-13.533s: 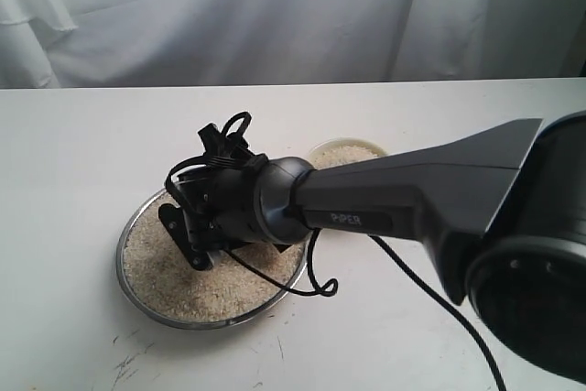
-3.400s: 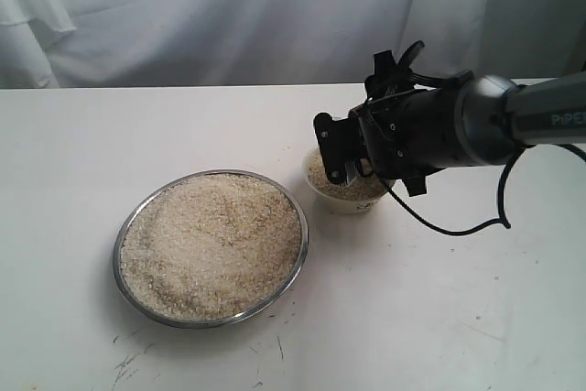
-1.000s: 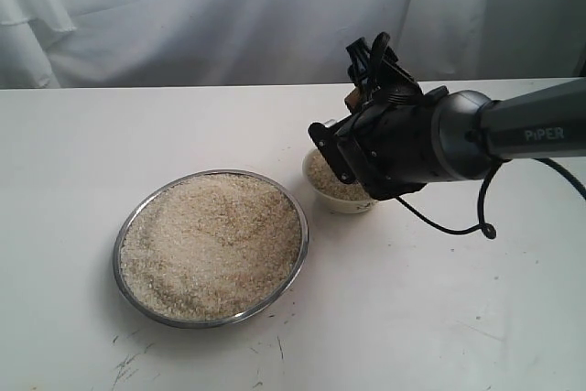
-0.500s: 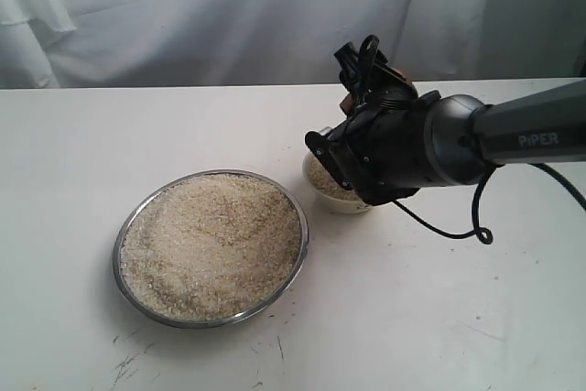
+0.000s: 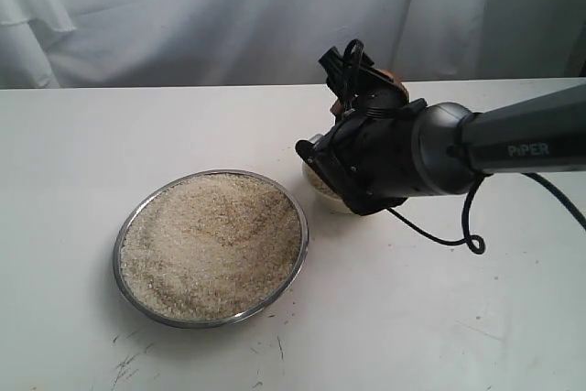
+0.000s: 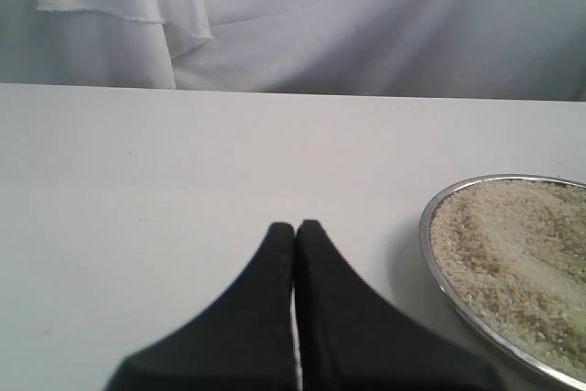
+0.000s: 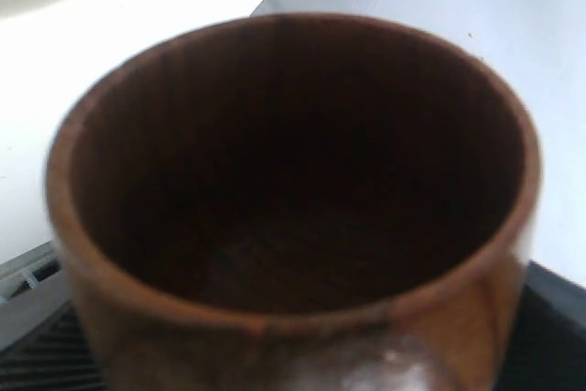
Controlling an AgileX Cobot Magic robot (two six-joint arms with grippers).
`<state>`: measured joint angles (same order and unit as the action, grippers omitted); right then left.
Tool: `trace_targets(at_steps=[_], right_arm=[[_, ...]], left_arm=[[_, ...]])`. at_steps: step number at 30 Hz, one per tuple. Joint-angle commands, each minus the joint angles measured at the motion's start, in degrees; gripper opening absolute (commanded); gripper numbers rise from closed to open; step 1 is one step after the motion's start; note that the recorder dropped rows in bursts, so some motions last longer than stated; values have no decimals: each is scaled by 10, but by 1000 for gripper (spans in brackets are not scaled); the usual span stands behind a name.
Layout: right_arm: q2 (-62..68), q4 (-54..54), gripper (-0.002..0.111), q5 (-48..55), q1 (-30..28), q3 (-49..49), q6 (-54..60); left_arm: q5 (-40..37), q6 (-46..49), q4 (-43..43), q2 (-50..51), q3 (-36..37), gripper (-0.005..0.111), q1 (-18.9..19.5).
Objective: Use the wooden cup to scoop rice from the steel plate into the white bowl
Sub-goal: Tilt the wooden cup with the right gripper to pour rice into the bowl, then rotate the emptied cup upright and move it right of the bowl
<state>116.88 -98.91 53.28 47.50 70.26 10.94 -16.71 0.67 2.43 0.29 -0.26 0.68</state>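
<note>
The small reddish-brown wooden cup (image 7: 293, 162) is clamped in the right gripper (image 5: 362, 125), with dark finger parts seen at both flanks in the right wrist view. It is carried off the white tabletop (image 5: 412, 318), close by the small cream-white ceramic bowl (image 5: 319, 197). Its mouth is turned toward the wrist camera and the dark inside is laid bare — no grains can be made out in it, so the cup is judged empty. In the exterior view most of the bowl is hidden behind the black wrist, yet a patch of pale grains is seen inside its near edge, so some of the transfer is taken as done. How full the bowl stands cannot be told. The wide, shallow round plate of shiny steel (image 5: 117, 261) is set well to the left of the bowl, and a broad mound of off-white uncooked rice (image 5: 211, 244) is heaped across it nearly to the rim — plenty is left to be moved. The left gripper (image 6: 295, 235) is parked over bare table beside the plate's edge, its black fingertips pressed together with nothing between them. It is judged that another load is called for: the cup would have to be brought back across to the plate and dipped into the mound.
</note>
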Motion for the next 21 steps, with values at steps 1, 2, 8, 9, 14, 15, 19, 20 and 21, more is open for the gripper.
trace_targets(at_steps=[1, 2, 8, 9, 14, 15, 19, 20, 21], right_arm=[[-6, -10, 0, 25, 4, 3, -19], [-9, -10, 0, 24, 4, 3, -34], [-51, 7, 0, -16, -6, 3, -133], [-59, 21, 0, -25, -9, 3, -147], [-90, 118, 0, -78, -13, 3, -213], [-97, 143, 0, -90, -13, 3, -220], [-121, 208, 0, -131, -13, -1, -234], [-129, 218, 0, -143, -13, -7, -241], [-139, 227, 0, -156, -13, -14, -256]], left_arm=[[4, -2, 0, -3, 3, 0, -1], [4, -2, 0, -3, 3, 0, -1], [4, -2, 0, -3, 3, 0, -1], [4, -2, 0, -3, 3, 0, -1], [4, -2, 0, -3, 3, 0, -1], [4, -2, 0, -3, 3, 0, -1], [4, -2, 0, -3, 3, 0, -1], [4, -2, 0, -3, 3, 0, -1], [4, -2, 0, -3, 3, 0, -1]])
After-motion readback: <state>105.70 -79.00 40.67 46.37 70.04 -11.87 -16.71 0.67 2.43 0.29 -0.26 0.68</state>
